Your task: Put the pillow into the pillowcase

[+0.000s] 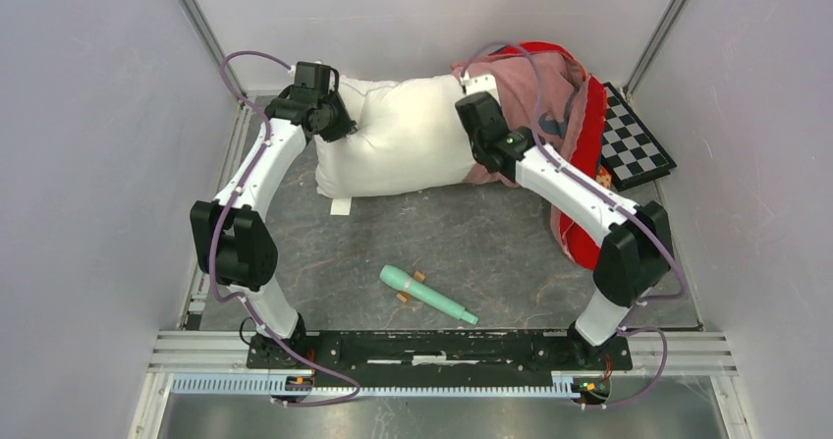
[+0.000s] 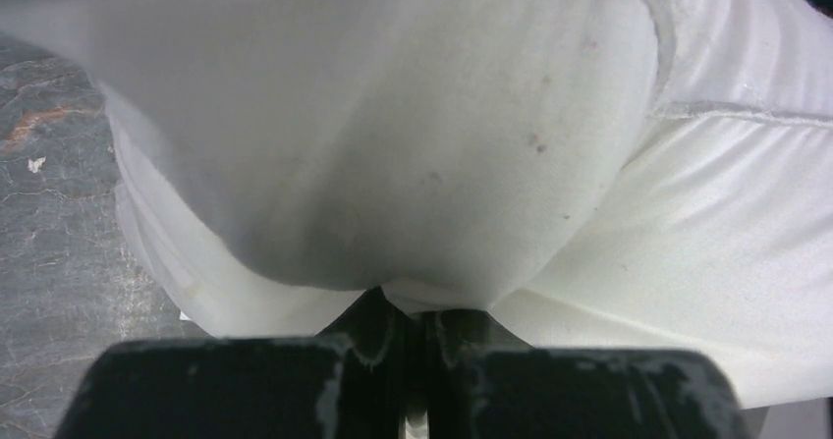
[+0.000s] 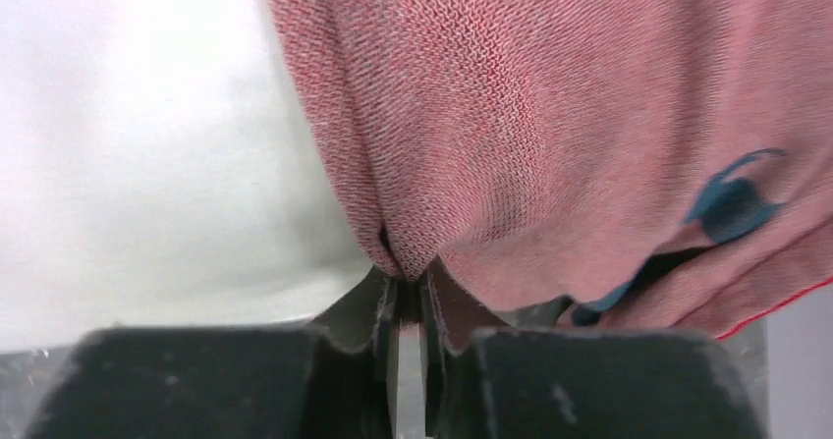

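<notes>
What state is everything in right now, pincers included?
pillow: lying down, mostly outside the pillowcase, left end pinched
pillowcase: bunched at the pillow's right end, edge pinched
left pincer: shut on the pillow
right pincer: shut on the pillowcase
checkerboard: lying beside the pillowcase, untouched
green tool: lying on its side, untouched

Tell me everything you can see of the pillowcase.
The pillowcase is a crumpled, knitted-looking fabric sack lying at the far right of the table, beside a checkerboard. Its upper side is faded pinkish-red with dark blue-black marks. A bright red side shows along its right edge and trails toward the near side. Its left edge lies over the right end of the white pillow. The right end effector is shut on a fold of the pink fabric there.
</notes>
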`<state>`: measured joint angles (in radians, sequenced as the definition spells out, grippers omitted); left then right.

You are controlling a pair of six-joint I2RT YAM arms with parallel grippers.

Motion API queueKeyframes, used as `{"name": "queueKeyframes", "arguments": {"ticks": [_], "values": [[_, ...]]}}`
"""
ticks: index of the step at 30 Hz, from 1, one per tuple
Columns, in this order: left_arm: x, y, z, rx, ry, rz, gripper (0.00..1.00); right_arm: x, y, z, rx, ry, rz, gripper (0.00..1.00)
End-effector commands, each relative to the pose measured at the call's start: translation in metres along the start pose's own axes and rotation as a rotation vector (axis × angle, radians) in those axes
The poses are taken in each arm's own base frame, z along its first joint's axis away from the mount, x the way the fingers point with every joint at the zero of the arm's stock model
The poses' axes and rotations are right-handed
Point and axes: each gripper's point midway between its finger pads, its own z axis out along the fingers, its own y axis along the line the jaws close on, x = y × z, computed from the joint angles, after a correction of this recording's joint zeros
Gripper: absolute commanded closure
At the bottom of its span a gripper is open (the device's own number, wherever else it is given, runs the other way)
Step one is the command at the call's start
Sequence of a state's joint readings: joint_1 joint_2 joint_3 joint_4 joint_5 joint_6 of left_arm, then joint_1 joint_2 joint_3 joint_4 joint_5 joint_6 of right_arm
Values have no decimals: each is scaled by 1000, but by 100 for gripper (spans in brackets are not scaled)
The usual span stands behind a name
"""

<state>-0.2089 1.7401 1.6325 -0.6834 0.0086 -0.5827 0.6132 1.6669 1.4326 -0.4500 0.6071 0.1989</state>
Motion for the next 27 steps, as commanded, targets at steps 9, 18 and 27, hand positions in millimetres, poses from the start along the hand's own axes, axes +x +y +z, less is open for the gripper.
{"name": "queueKeyframes", "arguments": {"ticks": [9,18,27], "values": [[49,-81,-45,118,32,58,98,-151,122,-126,-338,-265,-46,100],[20,-71,-3,144,82,-80,98,-52,110,-49,-304,-70,-72,100],[-5,-41,-28,68,-41,-9,12,-56,80,-21,-285,-60,-56,89]]}}
